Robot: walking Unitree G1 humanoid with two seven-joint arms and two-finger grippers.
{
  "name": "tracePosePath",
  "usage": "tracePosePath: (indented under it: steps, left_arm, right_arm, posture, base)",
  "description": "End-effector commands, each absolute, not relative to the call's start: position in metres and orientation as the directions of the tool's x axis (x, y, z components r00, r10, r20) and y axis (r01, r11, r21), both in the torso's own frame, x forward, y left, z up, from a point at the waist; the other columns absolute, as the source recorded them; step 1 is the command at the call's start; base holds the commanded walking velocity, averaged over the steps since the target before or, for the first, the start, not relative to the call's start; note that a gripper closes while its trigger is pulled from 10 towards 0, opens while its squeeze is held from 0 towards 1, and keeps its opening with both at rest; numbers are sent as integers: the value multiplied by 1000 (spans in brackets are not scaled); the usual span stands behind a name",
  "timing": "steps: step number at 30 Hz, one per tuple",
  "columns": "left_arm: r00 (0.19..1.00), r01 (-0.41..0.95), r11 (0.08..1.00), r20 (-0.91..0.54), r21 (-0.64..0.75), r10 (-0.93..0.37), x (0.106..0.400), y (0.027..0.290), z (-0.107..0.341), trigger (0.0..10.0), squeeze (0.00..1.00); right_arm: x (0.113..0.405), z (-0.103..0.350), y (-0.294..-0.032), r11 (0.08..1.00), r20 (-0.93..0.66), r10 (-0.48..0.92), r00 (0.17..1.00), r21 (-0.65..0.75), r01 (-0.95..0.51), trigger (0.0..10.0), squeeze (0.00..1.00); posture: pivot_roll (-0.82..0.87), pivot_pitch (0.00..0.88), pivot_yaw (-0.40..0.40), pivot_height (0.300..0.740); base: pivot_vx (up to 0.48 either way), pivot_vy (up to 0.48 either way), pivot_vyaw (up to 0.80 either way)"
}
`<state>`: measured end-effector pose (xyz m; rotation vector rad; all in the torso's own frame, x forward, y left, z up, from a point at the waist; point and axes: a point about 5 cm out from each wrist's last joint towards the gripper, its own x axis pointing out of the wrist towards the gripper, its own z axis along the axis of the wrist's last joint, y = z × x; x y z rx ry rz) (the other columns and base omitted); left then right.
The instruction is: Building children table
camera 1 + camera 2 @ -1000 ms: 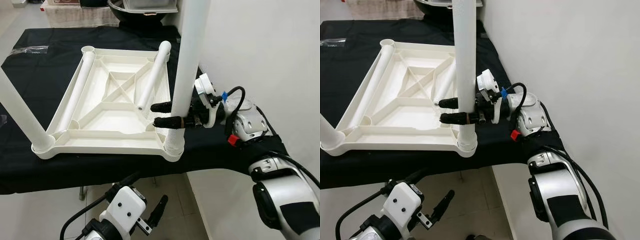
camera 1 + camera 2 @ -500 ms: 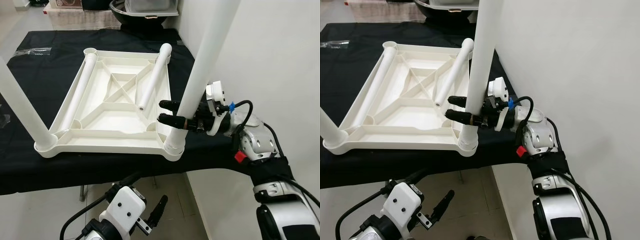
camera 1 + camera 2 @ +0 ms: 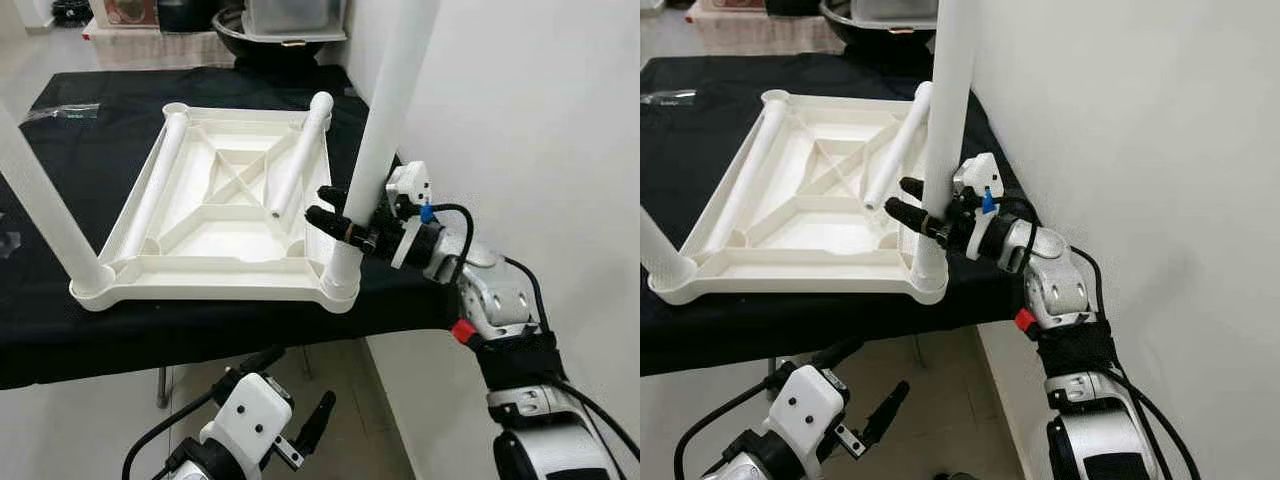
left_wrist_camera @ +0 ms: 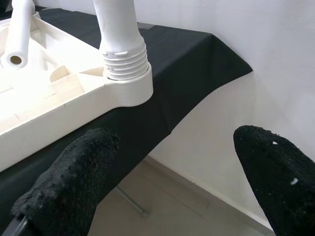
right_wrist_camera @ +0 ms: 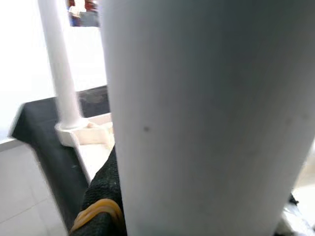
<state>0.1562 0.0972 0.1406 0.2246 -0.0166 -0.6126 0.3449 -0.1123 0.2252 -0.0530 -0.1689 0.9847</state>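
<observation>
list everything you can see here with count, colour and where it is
table top: 1, white, upside down on the black-covered table
standing legs: 2, white, one in the near right corner socket, one in the near left corner
loose legs: 2, white, lying in the underside, one along its left rim
black cloth: 1, covers the table
dark bowl: 1, past the table's far edge
clear wrapper: 1, far left on the cloth
wall: white, on the right
right pincer: black fingers around the near right leg, low down
left pincer: open, below the table's near edge
</observation>
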Motion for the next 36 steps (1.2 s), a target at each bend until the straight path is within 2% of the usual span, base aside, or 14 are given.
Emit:
tracePosePath:
  steps: [1, 6, 7, 10, 15, 18, 22, 24, 25, 27, 31, 32, 33, 36]
  left_arm:
    - [816, 574, 791, -64, 212, -574, 156, 98, 137, 10000, 0]
    - [817, 573, 792, -62, 213, -574, 157, 98, 137, 10000, 0]
    - [817, 573, 792, -62, 213, -574, 157, 98, 137, 10000, 0]
    - [819, 569, 794, -59, 216, -571, 158, 98, 137, 10000, 0]
    - [820, 567, 794, -57, 217, -570, 159, 98, 138, 10000, 0]
    - [820, 567, 794, -55, 219, -570, 159, 98, 138, 10000, 0]
    - [820, 567, 794, -54, 220, -570, 160, 98, 138, 10000, 0]
    - [820, 566, 794, -53, 222, -570, 161, 98, 138, 10000, 0]
    - [820, 566, 794, -53, 222, -570, 161, 98, 138, 10000, 0]
    - [822, 564, 796, -52, 221, -568, 161, 98, 138, 10000, 0]
    - [822, 563, 797, -52, 220, -567, 162, 98, 138, 10000, 0]
    - [823, 561, 798, -52, 220, -565, 162, 98, 138, 10000, 0]
    - [824, 561, 798, -52, 220, -565, 162, 98, 138, 10000, 0]
    - [825, 559, 799, -53, 219, -563, 162, 99, 137, 10000, 0]
  right_arm:
    - [345, 209, -112, 603, 55, 798, 600, -82, -794, 10000, 0]
    - [353, 208, -108, 742, 30, 670, 741, -52, -669, 10000, 0]
    - [353, 208, -108, 742, 30, 670, 741, -52, -669, 10000, 0]
    - [362, 207, -108, 853, 13, 522, 853, -19, -521, 10000, 0]
    - [366, 207, -111, 918, 16, 397, 918, 8, -397, 10000, 0]
    - [367, 201, -118, 990, 9, 144, 990, 2, -144, 10000, 0]
    - [366, 200, -118, 996, 9, 94, 996, -9, -93, 10000, 0]
    - [362, 196, -115, 999, 0, -54, 999, 0, 54, 10000, 0]
    - [362, 196, -115, 999, 0, -54, 999, 0, 54, 10000, 0]
    - [359, 197, -107, 985, -10, -173, 985, 17, 173, 10000, 0]
    - [358, 194, -97, 968, -65, -240, 969, 60, 244, 10000, 0]
    - [358, 194, -84, 935, -107, -325, 940, 110, 336, 10000, 0]
    - [358, 195, -79, 925, -116, -342, 932, 131, 356, 10000, 0]
    - [354, 204, -69, 893, -68, -420, 905, 147, 425, 10000, 0]
  posture:
    - [129, 135, -103, 740]
    - [127, 138, -105, 740]
    - [127, 138, -105, 740]
    - [125, 141, -109, 740]
    - [126, 142, -109, 740]
    - [125, 148, -107, 740]
    - [125, 148, -107, 740]
    - [125, 147, -107, 740]
    - [125, 147, -107, 740]
    - [126, 149, -109, 740]
    - [127, 148, -112, 740]
    - [129, 148, -113, 740]
    - [129, 148, -113, 740]
    - [133, 147, -116, 740]
  base:
    - [0, 0, 0]
    - [0, 0, 0]
    - [0, 0, 0]
    - [0, 0, 0]
    - [0, 0, 0]
    - [0, 0, 0]
    - [0, 0, 0]
    - [0, 0, 0]
    - [0, 0, 0]
    - [0, 0, 0]
    - [0, 0, 0]
    - [0, 0, 0]
    - [0, 0, 0]
    - [0, 0, 0]
